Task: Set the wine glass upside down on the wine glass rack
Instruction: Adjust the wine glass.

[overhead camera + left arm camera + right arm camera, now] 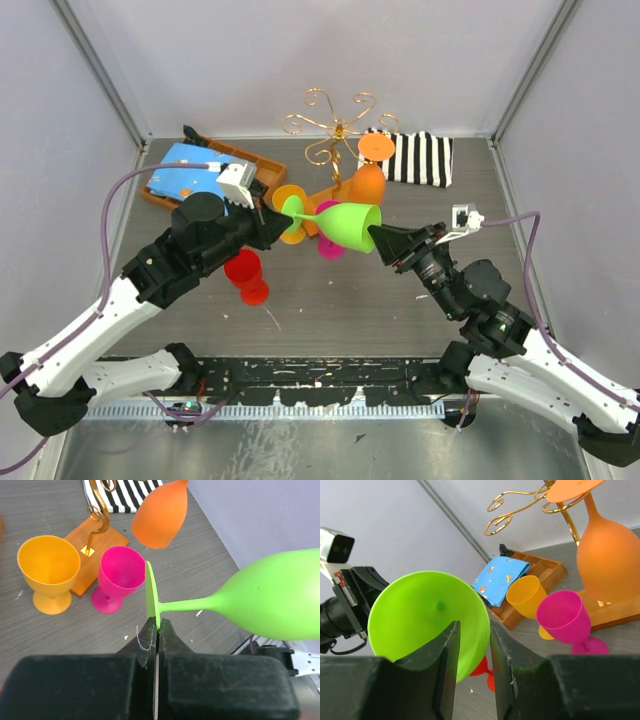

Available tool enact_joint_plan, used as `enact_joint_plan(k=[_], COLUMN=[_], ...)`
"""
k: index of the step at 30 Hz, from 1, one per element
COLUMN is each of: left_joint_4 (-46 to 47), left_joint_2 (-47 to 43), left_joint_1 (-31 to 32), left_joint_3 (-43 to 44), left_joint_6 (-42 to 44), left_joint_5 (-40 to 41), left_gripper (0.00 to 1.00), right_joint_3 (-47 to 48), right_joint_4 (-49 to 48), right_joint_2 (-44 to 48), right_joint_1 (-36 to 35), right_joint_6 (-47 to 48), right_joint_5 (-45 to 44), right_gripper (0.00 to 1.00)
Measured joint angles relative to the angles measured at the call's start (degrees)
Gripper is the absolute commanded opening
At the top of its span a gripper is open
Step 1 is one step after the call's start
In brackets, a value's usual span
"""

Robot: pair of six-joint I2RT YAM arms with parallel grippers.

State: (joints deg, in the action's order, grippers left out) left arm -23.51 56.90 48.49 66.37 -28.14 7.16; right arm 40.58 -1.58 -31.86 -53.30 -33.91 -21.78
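Note:
A lime green wine glass (350,225) hangs sideways in the air between my two grippers. My left gripper (283,213) is shut on the edge of its flat foot (151,592). My right gripper (375,235) is open around the bowl's rim, with one finger inside the bowl (420,615) and one outside. The gold wire rack (335,125) stands behind on its orange-brown base (95,545). An orange wine glass (368,180) hangs upside down on it.
A yellow cup (49,565) and a pink cup (120,572) stand beside the rack base, below the green glass. A red cup (245,275) stands nearer the left arm. A wooden tray with blue cloth (190,175) is back left, a striped cloth (420,158) back right.

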Motion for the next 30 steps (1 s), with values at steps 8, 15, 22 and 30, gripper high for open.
enact_joint_plan(k=[8,15,22,30], left_joint_4=[-1.4,-4.0,-4.3,-4.0], left_joint_2=[0.3,0.7,0.0,-1.9], left_joint_1=[0.0,0.0,0.1,10.7], left_joint_3=[3.0,6.8,7.0,6.8], left_joint_6=[5.7,13.9,22.0,34.1], left_joint_5=[1.8,4.2,4.9,7.3], left_gripper=[0.0,0.0,0.0,0.0], right_joint_3=[0.2,2.5,10.4,23.6], right_joint_4=[5.2,13.9,23.1,30.7], right_joint_2=[2.5,6.9,10.6,6.7], right_joint_1=[0.0,0.0,0.0,0.0], right_joint_6=[3.0,7.2,14.1,17.5], right_joint_5=[-0.4,-0.8,-2.1,-2.7], right_gripper=[0.39,0.4,0.48,0.49])
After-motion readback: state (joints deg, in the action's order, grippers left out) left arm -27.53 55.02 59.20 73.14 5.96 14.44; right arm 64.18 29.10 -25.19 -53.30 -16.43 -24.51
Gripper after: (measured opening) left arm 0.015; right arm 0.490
